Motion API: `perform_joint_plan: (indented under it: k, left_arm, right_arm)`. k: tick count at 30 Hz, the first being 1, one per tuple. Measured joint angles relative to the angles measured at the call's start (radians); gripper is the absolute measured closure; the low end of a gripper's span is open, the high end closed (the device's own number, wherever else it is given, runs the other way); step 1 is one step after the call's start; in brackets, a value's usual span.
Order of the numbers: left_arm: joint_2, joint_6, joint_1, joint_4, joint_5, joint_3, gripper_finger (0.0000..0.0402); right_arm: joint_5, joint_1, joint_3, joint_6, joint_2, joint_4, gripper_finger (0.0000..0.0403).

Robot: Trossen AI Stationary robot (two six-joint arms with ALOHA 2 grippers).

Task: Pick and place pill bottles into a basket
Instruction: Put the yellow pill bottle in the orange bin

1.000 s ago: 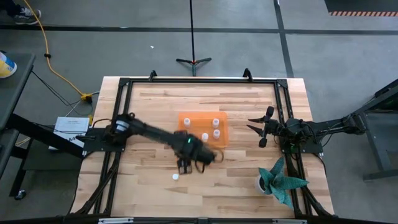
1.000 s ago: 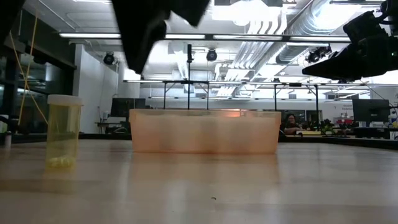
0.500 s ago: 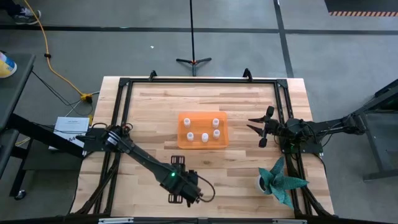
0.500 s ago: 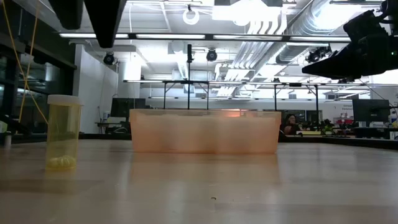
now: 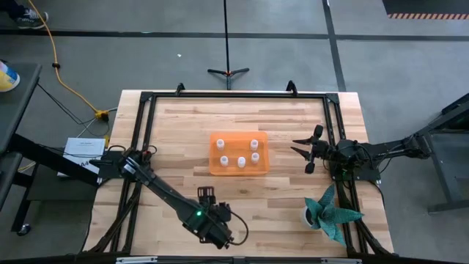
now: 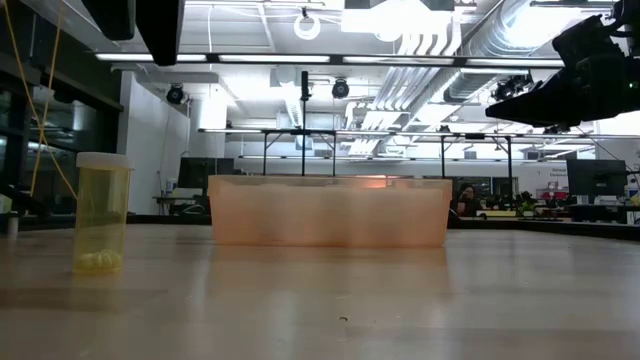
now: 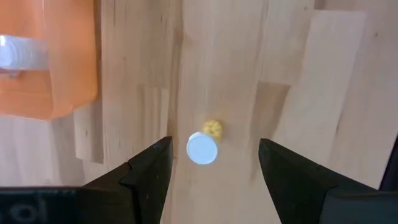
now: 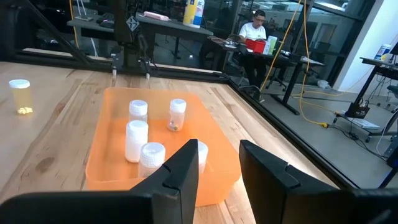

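Observation:
One pill bottle, yellowish and translucent with a pale cap, stands upright on its base on the table near the front edge. Its white cap shows in the left wrist view. In the high view my left arm hides it. My left gripper is open high above it, a finger to either side, touching nothing. The orange basket sits mid-table with several white bottles standing inside. My right gripper is open and empty, off the basket's right side.
A teal leafy plant sits at the table's near right corner. The black frame rails run round the table's edges. Bare wood lies between the basket and the lone bottle. A person sits far behind the table.
My left gripper has swung away from the basket's near side toward the table's near edge and a little left. It now hangs over the lone bottle, still open. The bottle and basket have stayed put.

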Motion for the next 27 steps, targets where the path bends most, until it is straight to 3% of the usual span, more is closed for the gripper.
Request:
perform_joint_plan:
  k: [7,14,20,27]
  left_arm:
    - [0.0,-0.07,-0.012,0.008,-0.048,-0.011,0.0131]
    - [-0.04,-0.148,-0.02,0.011,-0.118,-0.137,0.0131]
    - [-0.17,-0.159,-0.019,0.047,-0.133,-0.271,0.0131]
    - [-0.402,-0.049,-0.019,0.36,-0.136,-0.518,0.0131]
  right_arm:
    - [0.0,0.0,0.0,0.0,0.0,0.0,0.0295]
    - [0.0,0.0,0.0,-0.001,0.0,0.0,0.0295]
    - [0.0,0.0,0.0,-0.001,0.0,0.002,0.0295]
    - [0.0,0.0,0.0,-0.001,0.0,0.006,0.0295]
